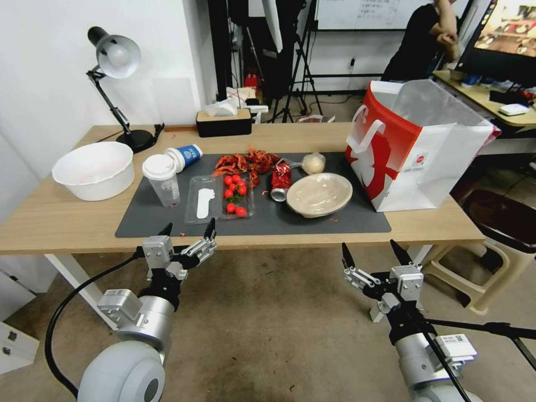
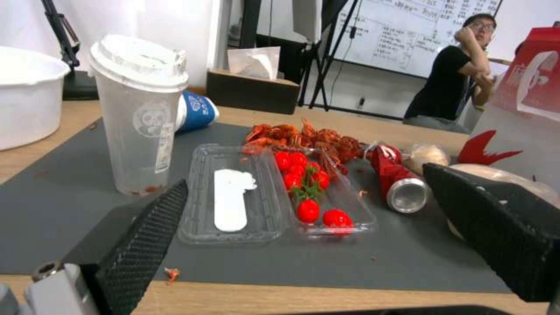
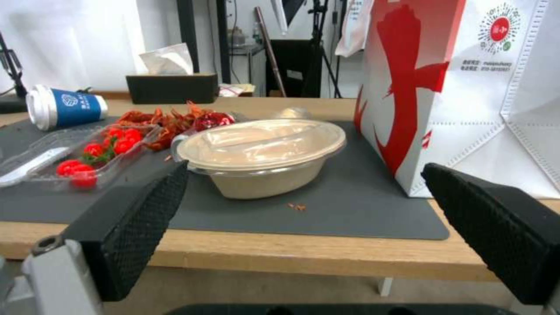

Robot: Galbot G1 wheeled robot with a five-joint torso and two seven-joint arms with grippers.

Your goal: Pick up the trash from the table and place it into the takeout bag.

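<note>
the counter (image 1: 67,223) is pale matt wood under a dull dark grey mat (image 1: 335,223). the bag (image 1: 446,162) at right looks like seamed white and red fabric. the bowl (image 1: 319,195) has a glossy clear plastic lid, the can (image 1: 280,180) is shiny crumpled metal.

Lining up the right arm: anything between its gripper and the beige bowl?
Nothing visible. The open right gripper hangs off the table's near edge; only bare mat lies before the lidded bowl.
</note>
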